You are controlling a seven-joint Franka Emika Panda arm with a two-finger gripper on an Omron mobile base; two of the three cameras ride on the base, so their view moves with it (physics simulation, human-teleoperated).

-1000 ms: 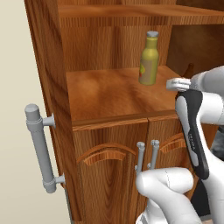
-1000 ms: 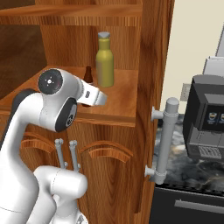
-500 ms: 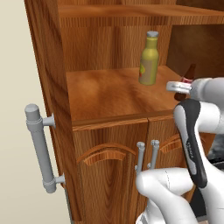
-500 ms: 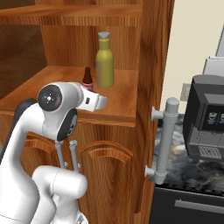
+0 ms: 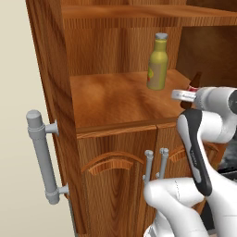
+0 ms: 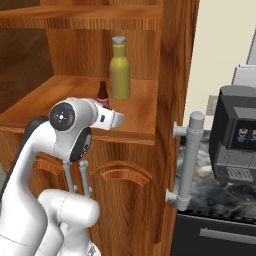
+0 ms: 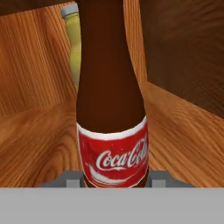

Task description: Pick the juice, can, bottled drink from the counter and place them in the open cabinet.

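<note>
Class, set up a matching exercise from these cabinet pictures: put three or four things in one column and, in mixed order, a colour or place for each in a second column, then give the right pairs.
Column 1
1. juice
2. bottled drink
3. open cabinet
4. bar handle

Column 2
A. thick grey, at the cabinet's outer side
B. reddish-brown wood with an inner shelf
C. tall and yellow, standing at the back of the shelf
D. dark brown with a red label, right in front of the hand camera

Pairs: 1-C, 2-D, 3-B, 4-A
</note>
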